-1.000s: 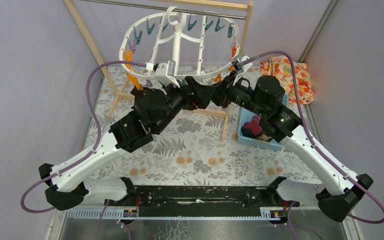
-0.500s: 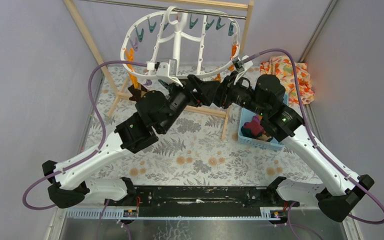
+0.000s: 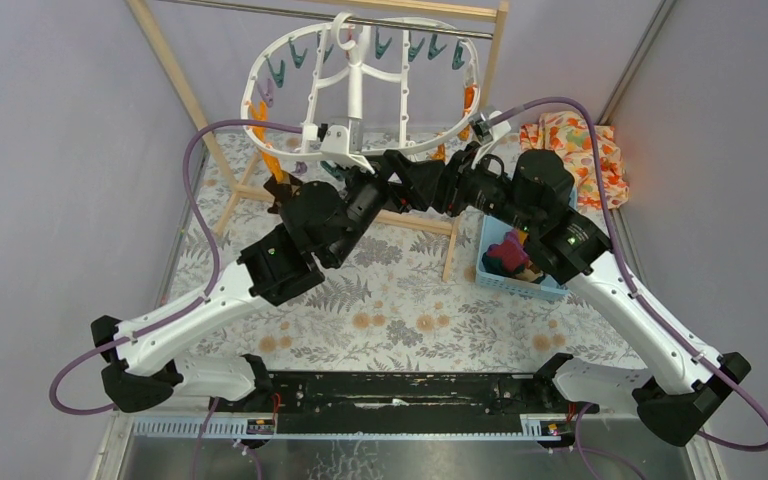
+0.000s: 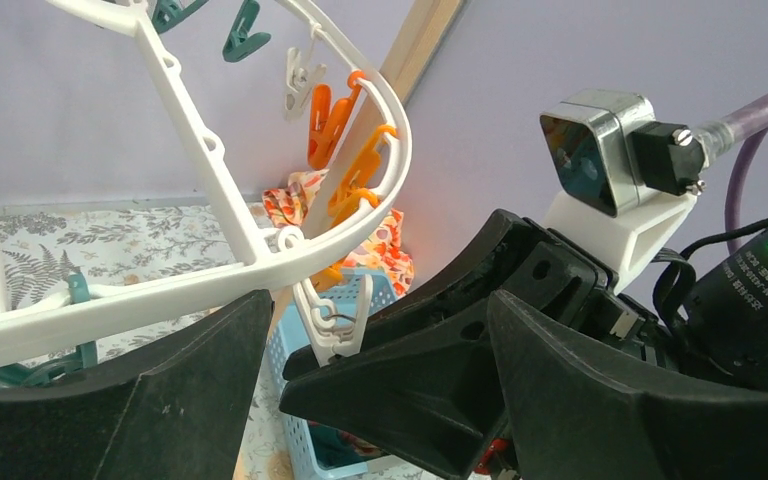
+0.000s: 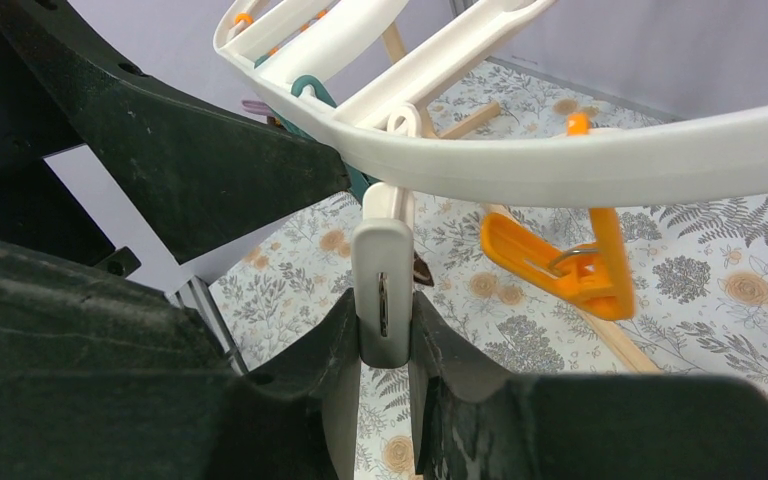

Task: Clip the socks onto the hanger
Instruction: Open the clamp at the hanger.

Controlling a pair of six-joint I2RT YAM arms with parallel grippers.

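Observation:
The white oval hanger [image 3: 360, 85] hangs from the rail, with teal, orange and purple pegs. My right gripper [image 5: 385, 312] is shut on a white peg [image 5: 385, 270] that dangles from the hanger's near rim [image 5: 580, 165]. My left gripper [image 4: 378, 330] is open, its fingers spread either side of the right gripper's fingers and the same white peg [image 4: 335, 322]. In the top view both grippers meet under the near rim, left [image 3: 368, 180] and right [image 3: 397, 170]. A magenta sock [image 3: 506, 252] lies in the blue basket [image 3: 490, 282]; the brown checked sock shows under the orange peg at the hanger's left.
The wooden rail rack [image 3: 175, 85] stands behind and around the hanger, its low crossbar [image 3: 430, 222] under the grippers. An orange peg [image 5: 560, 265] hangs just right of the white one. An orange floral cloth [image 3: 575, 150] lies at the back right.
My left arm has pushed forward and up to the hanger's near rim, and its gripper now straddles the right gripper's fingers. The hanger's near rim has shifted back slightly. The right gripper stays on the peg.

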